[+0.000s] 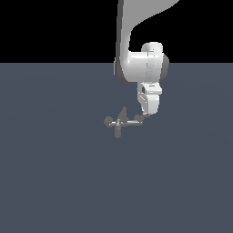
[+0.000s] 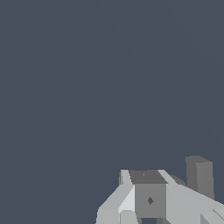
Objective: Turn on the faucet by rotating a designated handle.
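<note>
Low down, end effector [image 1: 144,115] at handle [image 1: 132,123] tip, faucet [image 1: 119,122] beside.

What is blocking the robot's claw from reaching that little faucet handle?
Nothing visible. The gripper is already at the outer end of the handle, on the exterior view's right of the faucet; only bare floor surrounds them.

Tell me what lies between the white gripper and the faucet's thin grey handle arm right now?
Nothing shows there. In the exterior view the white gripper tip meets the tab end of the thin grey handle arm, with no visible gap. The wrist view shows only gripper parts, grey faucet parts and bare floor.
</note>
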You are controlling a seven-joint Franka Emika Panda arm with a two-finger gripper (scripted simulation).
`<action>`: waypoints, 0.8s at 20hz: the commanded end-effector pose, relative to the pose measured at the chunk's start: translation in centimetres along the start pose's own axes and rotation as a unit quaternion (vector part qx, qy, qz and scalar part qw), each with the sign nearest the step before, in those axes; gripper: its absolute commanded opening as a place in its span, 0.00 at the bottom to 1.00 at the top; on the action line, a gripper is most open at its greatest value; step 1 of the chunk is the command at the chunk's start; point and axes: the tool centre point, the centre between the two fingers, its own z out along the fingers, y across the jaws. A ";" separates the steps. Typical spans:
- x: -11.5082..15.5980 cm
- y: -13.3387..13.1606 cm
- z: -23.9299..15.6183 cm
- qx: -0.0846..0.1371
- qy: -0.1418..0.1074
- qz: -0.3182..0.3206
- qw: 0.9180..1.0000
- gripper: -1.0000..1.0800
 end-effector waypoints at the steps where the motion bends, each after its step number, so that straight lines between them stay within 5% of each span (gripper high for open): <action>1: 0.6 0.7 0.0 0.000 0.000 0.001 1.000 0.00; 16: 1.2 3.9 0.0 0.001 0.000 0.000 1.000 0.00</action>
